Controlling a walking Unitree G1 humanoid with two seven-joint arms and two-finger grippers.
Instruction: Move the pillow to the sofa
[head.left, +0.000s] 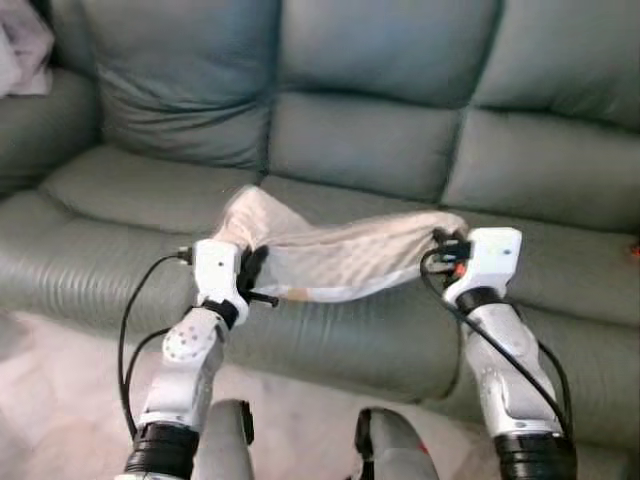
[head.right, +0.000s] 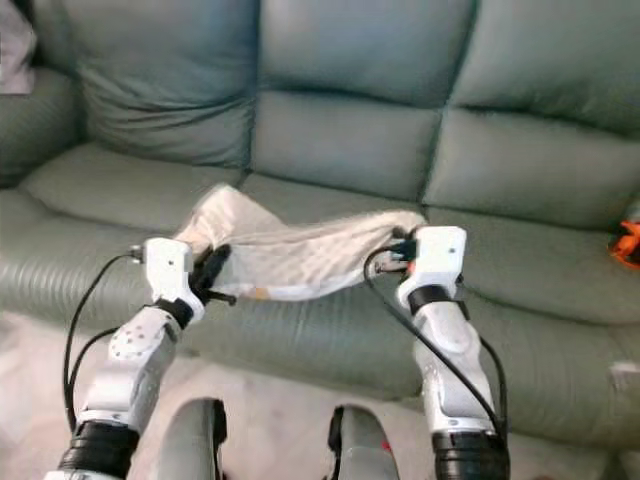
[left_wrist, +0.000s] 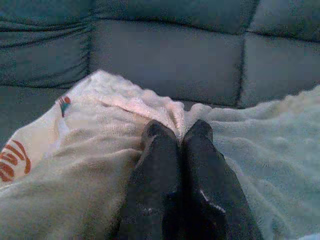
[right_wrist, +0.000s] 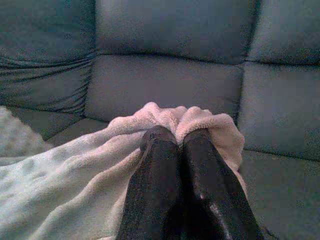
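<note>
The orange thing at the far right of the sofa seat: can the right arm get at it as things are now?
Probably not yet. The right claw is shut on the pillow, as is the left claw, so both are busy. The orange thing lies well off to the right on the sofa, with bare seat between.

Living room: grey-green leather sofa (head.left: 400, 150)

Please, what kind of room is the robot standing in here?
Probably a home living room. A wide grey-green leather sofa with padded back cushions stands on a pale floor, and both grippers hold a soft cream fleece pillow above its seat.
</note>
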